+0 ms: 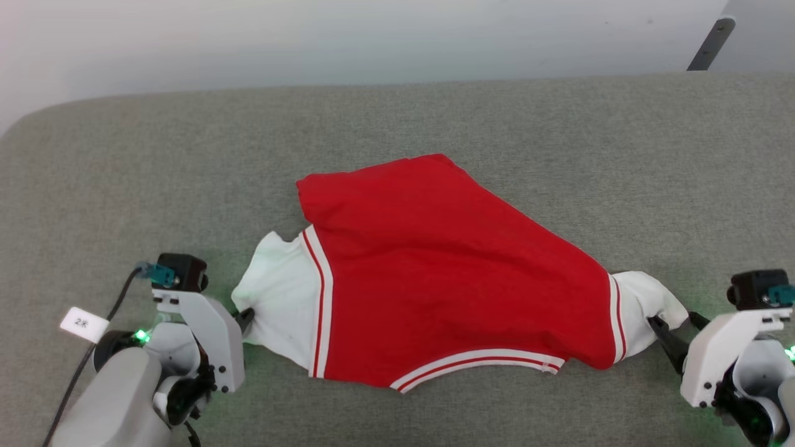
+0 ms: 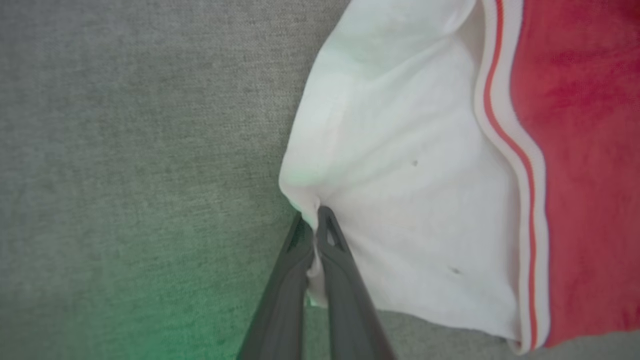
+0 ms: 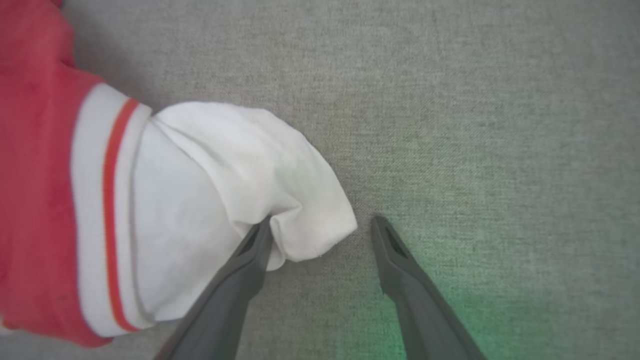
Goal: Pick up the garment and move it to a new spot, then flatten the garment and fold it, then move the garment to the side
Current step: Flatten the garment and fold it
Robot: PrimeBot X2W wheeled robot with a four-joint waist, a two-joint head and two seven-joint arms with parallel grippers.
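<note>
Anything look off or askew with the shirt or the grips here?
Yes. The garment lies skewed and rumpled. The left end effector pinches one white sleeve; the right end effector is open around the other sleeve's tip, so the hold is lopsided.

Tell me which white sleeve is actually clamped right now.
The left sleeve: the left gripper has its jaws shut on its edge. The right sleeve merely sits, unpinched, between the open jaws of the right gripper.
</note>
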